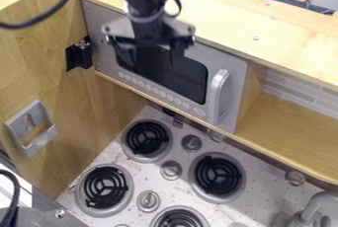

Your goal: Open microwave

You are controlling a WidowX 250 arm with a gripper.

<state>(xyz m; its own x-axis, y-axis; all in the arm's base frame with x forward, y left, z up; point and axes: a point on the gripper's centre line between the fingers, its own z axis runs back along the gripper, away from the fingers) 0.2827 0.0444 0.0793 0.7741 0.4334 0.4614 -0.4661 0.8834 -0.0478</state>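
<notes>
Camera view: the blurred claw (152, 57), released and spread wide, partly hides the microwave (184, 77).

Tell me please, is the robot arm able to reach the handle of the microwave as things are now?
Probably yes. The gripper hangs by the microwave, to one side of the handle, and nothing seems to stand between gripper and handle.

We look down at a slant from above the stove (261, 191), facing the microwave (188, 80). We are close: the stove runs past our lower edge.
</notes>
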